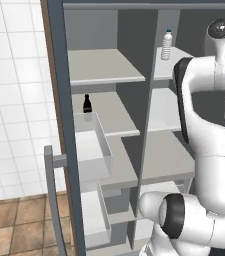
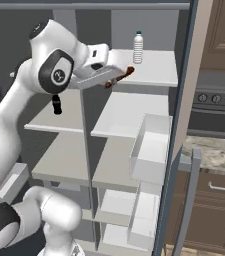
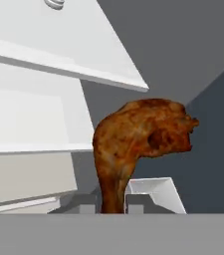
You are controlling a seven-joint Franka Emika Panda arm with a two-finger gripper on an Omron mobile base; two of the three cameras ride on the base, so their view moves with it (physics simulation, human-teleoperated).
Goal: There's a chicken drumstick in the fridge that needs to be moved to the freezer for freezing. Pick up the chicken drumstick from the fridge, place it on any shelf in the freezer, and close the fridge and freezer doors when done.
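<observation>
The chicken drumstick (image 3: 141, 144) is clamped by its thin stub in the closed pincer (image 3: 112, 203), its bulbous end jutting toward 12 o'clock in the hand view. In the right base view it hangs before the upper fridge (image 2: 134, 115) shelf, at 8 o'clock from the water bottle (image 2: 138, 47).

Even, flat rendered light, moderately bright. The shelves (image 1: 104, 67) look pale, the appliance's back wall stays dim grey. Shadows are soft beneath each slab. All pictures are slightly soft; no glare or edge distortion.
</observation>
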